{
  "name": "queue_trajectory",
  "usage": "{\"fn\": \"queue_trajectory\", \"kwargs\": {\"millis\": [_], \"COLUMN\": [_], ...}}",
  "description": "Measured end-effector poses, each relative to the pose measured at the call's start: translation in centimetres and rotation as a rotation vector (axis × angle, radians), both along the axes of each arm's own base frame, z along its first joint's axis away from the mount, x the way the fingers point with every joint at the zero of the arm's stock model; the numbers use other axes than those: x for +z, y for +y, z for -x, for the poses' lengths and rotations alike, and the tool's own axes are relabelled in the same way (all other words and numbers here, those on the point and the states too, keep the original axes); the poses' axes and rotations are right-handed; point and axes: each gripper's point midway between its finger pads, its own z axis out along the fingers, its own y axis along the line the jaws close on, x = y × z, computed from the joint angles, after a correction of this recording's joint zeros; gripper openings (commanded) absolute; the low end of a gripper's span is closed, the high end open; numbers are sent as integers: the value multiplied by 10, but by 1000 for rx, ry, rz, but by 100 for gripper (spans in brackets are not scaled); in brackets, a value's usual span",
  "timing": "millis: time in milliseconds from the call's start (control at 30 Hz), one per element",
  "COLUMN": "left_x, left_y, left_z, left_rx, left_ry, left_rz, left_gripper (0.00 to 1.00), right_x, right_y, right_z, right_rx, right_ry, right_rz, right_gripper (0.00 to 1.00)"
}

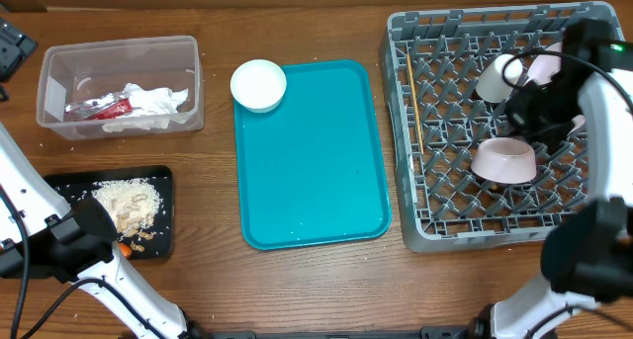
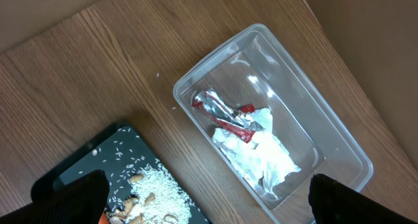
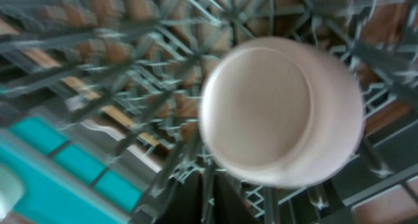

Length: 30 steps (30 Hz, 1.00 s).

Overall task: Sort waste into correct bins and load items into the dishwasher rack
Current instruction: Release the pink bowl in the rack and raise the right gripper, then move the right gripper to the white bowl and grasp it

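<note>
Table: brown wood is carrying everything, with a teal tray lying flat in the middle.
Upper left: the clear tub is holding the crumpled napkin and the red wrapper, which are touching each other.
Lower left: the black tray is carrying the beige crumbs, and an orange carrot piece is peeking out at its lower edge.
Small bowl: it is sitting upright on the teal tray's upper left corner.
Right side: the grey rack is holding a chopstick lying along its left columns, a cup tipped on its side, and an upturned bowl resting on the pegs.
Left fingers: they are hanging spread wide and released, gripping nothing, above the tub and the black tray.
Right arm: it is hovering over the rack, just above the upturned bowl.
Right fingers: they are clenched nearly shut.
</note>
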Motion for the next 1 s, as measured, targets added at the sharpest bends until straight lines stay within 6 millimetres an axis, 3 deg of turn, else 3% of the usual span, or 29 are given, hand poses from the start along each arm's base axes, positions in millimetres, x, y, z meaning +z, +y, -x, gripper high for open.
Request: {"fn": "queue_trajectory", "kwargs": {"millis": [33, 133, 433, 600, 733, 800, 867, 900, 933, 1000], "left_x": [0, 0, 0, 0, 0, 0, 0, 0, 0, 0], "left_y": [0, 0, 0, 0, 0, 0, 0, 0, 0, 0], "left_z": [0, 0, 0, 0, 0, 0, 0, 0, 0, 0], "left_rx": [0, 0, 0, 0, 0, 0, 0, 0, 0, 0], "left_ry": [0, 0, 0, 0, 0, 0, 0, 0, 0, 0], "left_rz": [0, 0, 0, 0, 0, 0, 0, 0, 0, 0], "left_gripper": [100, 100, 100, 100, 100, 100, 100, 100, 100, 100], "right_x": [-16, -32, -25, -24, -18, -4, 17, 33, 46, 81], "right_y": [0, -3, -6, 1, 13, 27, 51, 69, 84, 129], "right_z": [3, 14, 62, 62, 49, 21, -17, -45, -64, -104], "right_rx": [2, 2, 14, 9, 3, 27, 79, 122, 160, 259], "right_ry": [62, 154, 358, 354, 300, 176, 6, -125, -223, -447], "right_rz": [-4, 7, 41, 3, -48, -76, -112, -137, -150, -190], "right_gripper": [8, 8, 8, 4, 9, 19, 54, 83, 99, 100]}}
